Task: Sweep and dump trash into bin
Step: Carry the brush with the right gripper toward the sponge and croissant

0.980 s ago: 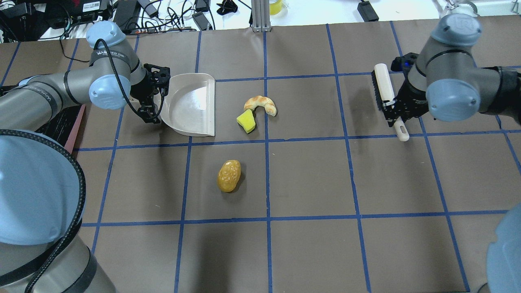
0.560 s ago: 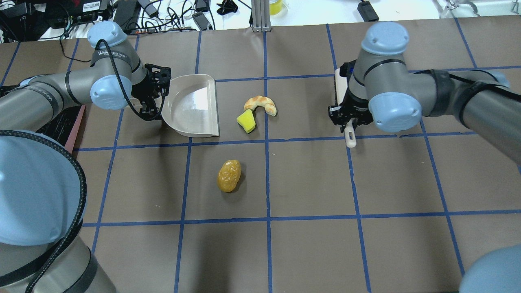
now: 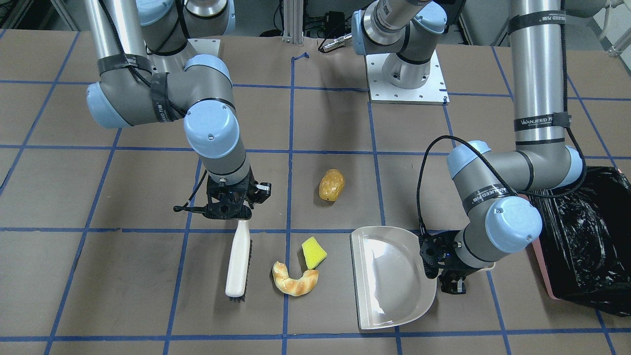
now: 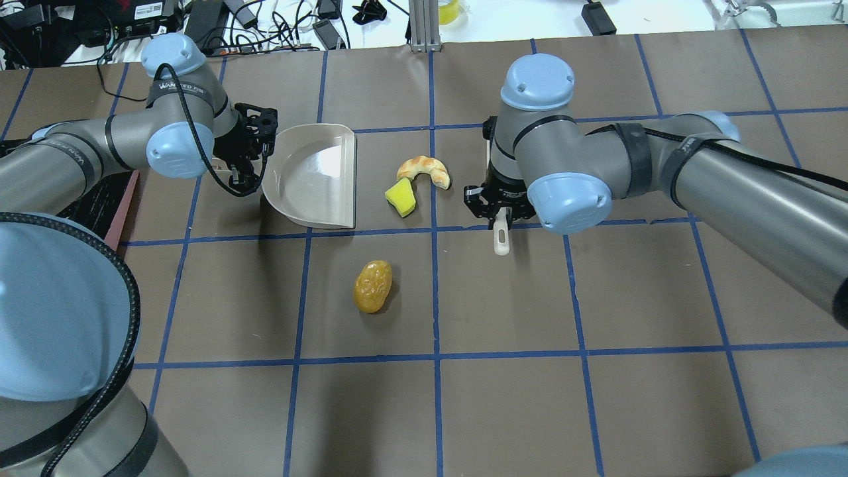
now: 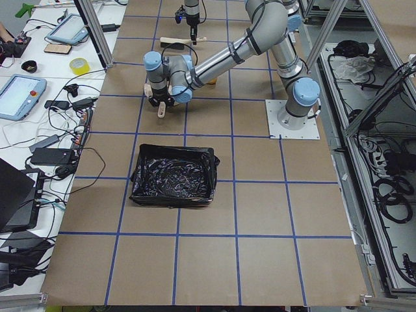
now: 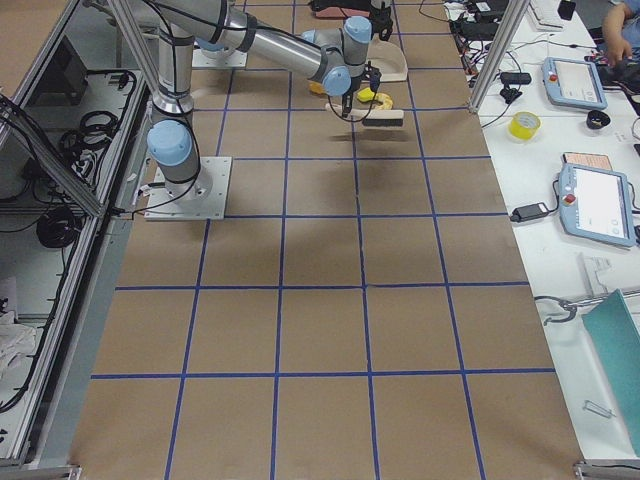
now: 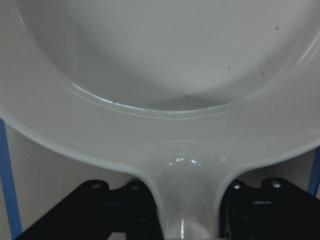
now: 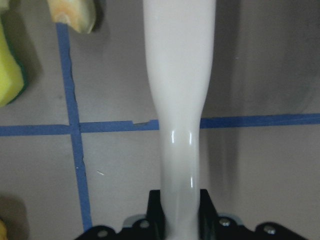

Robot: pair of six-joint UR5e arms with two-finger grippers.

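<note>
The tan croissant [image 4: 424, 170] and the yellow-green sponge wedge [image 4: 401, 197] lie together mid-table. The golden potato lump [image 4: 373, 285] lies nearer the robot. My left gripper [image 4: 248, 156] is shut on the handle of the cream dustpan [image 4: 317, 173], whose open edge faces the sponge. My right gripper [image 4: 498, 205] is shut on the handle of a white brush [image 3: 238, 261], which stands just right of the croissant, bristles down. The pink bin's black bag [image 3: 581, 236] is beyond the dustpan on my left. The right wrist view shows the brush handle [image 8: 179, 100], the sponge [image 8: 10, 75] and the croissant's tip [image 8: 72, 12].
The brown table has blue tape lines [image 4: 434, 291]. Cables and power bricks [image 4: 278, 20] lie past its far edge. An aluminium post [image 4: 424, 23] stands at the back middle. The bin's pink edge [image 4: 122, 205] shows under my left arm.
My right arm has swept left with the brush, from the table's right side to just right of the croissant. My left gripper has closed on the handle of the dustpan.
</note>
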